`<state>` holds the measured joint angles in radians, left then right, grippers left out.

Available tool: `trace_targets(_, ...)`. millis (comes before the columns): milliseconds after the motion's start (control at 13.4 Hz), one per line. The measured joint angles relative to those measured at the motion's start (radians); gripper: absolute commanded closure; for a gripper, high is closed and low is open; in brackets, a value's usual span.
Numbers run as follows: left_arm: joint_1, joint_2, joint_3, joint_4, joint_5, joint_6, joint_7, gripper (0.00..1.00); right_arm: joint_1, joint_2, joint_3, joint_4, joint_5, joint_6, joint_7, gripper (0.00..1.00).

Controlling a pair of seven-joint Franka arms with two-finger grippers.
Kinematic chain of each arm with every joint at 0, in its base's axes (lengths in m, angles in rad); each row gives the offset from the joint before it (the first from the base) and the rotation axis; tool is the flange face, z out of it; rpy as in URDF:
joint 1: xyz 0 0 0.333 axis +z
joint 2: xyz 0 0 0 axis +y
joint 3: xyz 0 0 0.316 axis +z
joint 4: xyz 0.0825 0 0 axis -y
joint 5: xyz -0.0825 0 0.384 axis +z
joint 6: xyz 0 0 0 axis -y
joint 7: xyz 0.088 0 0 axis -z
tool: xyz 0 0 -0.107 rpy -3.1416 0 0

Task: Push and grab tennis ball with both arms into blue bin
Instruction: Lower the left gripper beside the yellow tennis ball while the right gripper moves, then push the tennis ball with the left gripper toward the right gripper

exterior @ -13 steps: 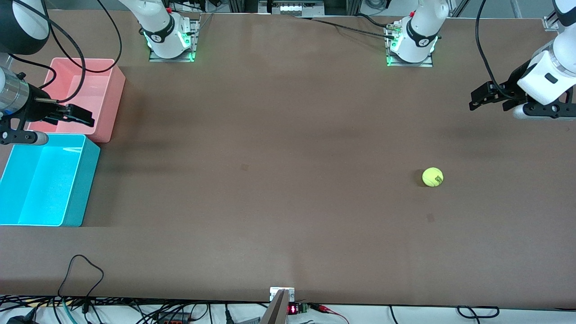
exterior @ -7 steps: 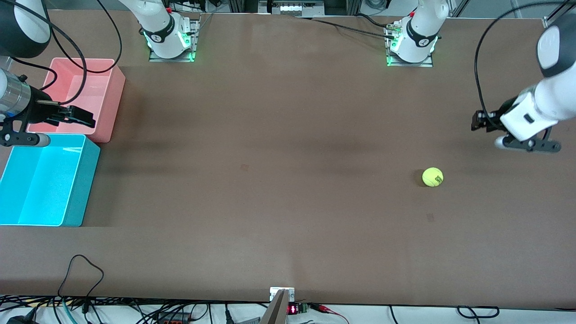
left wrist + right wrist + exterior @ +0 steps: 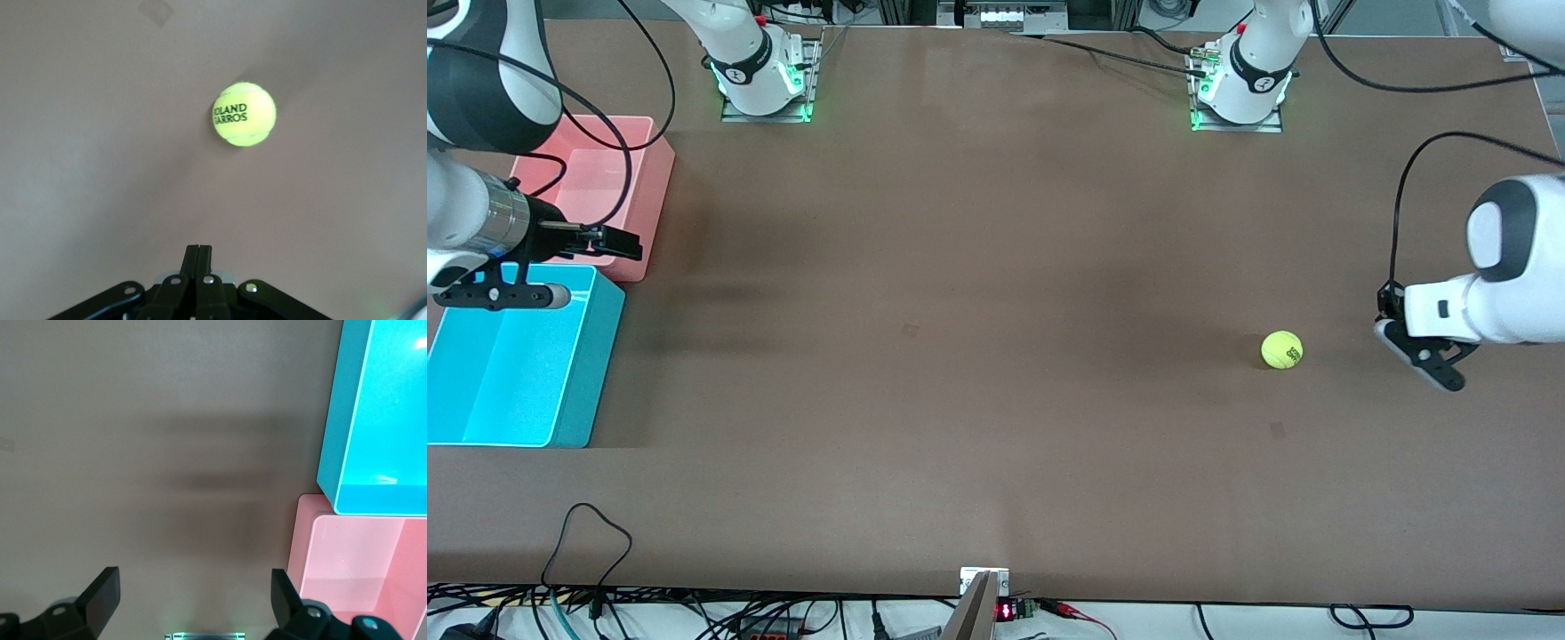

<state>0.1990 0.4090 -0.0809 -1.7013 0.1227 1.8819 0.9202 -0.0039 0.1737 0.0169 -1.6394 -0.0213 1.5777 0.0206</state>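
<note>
Ball [image 3: 1281, 349] sits on bench near L arm's end, just beside clenched, empty L end effector [image 3: 1389, 313], w/ bin [image 3: 587, 356] at R arm's end under released R end effector [image 3: 624, 243].

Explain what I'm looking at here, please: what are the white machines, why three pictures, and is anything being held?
The white machines are two robot arms bolted along one edge of a brown table. One picture looks down from a high camera facing them; the other two come from small cameras on each arm's wrist.

On the table sits a tennis ball, toward the left arm's end. At the right arm's end stand a blue bin and, farther from the front camera, a pink bin; both look empty.

The left gripper is beside the ball, apart from it, its two fingers pressed together, perhaps to push the ball. The right gripper hangs by the two bins with its fingers spread wide.

Neither holds anything.
</note>
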Motion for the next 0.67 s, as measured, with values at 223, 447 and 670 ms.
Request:
trace_targets(223, 0.039, 0.056, 0.002, -0.037, 0.007, 0.145, 0.246, 1.0, -0.001, 0.014, 0.0, 0.0, 0.0, -0.002, 0.0, 0.0)
trace_targets(447, 0.051, 0.092, 0.001, -0.075, 0.008, 0.238, 0.415, 1.0, 0.001, 0.016, 0.0, 0.0, 0.0, -0.015, 0.0, 0.0)
trace_targets(670, 0.051, 0.118, 0.0, -0.123, 0.009, 0.327, 0.492, 1.0, 0.001, 0.016, 0.0, 0.0, 0.0, -0.038, 0.0, 0.0)
